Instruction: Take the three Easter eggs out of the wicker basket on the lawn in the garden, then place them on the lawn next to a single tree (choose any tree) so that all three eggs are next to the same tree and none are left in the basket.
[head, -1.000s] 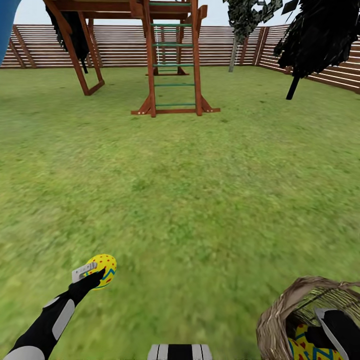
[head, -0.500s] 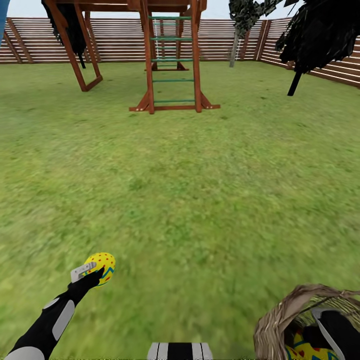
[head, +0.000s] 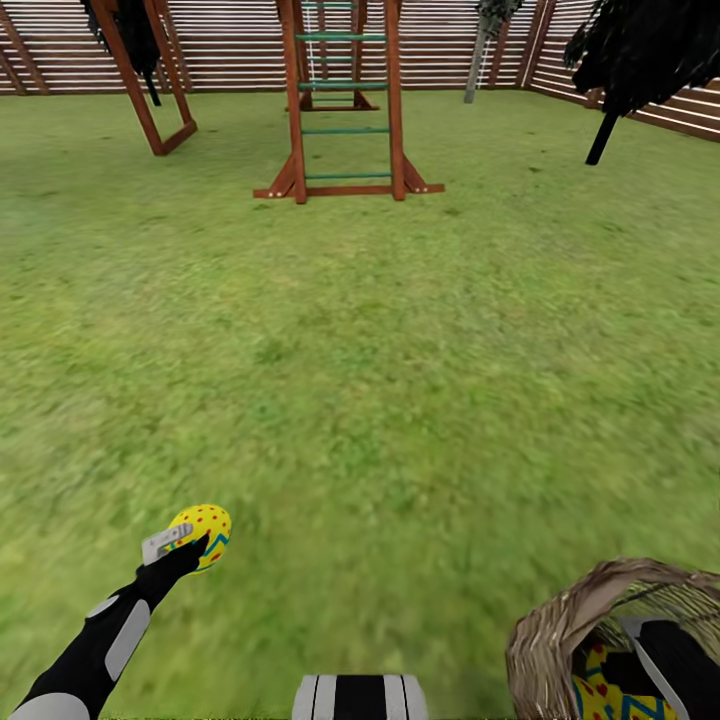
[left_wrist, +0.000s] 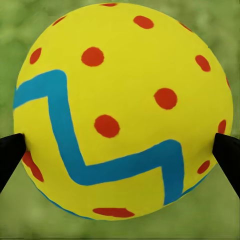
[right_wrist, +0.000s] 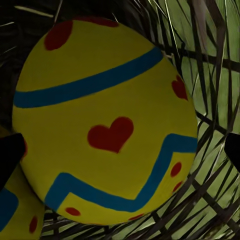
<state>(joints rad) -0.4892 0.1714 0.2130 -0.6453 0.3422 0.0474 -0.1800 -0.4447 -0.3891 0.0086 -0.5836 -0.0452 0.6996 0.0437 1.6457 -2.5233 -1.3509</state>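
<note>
A yellow Easter egg (head: 203, 533) with a blue zigzag and red spots is sitting pinched in the left gripper (head: 186, 547) at lower left of the head view, above the mottled green lawn (head: 400, 340). At lower right, the grey-brown wicker basket (head: 560, 630) is resting on the grass, holding a second egg (right_wrist: 107, 125) marked with a red heart, and a third egg (right_wrist: 15, 212) is peeking out just beside it

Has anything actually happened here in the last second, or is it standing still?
Mostly the camera tipped downward: the play tower and fence slid up the picture. The left tool still holds its egg over the grass, and the right tool stays inside the basket.
</note>
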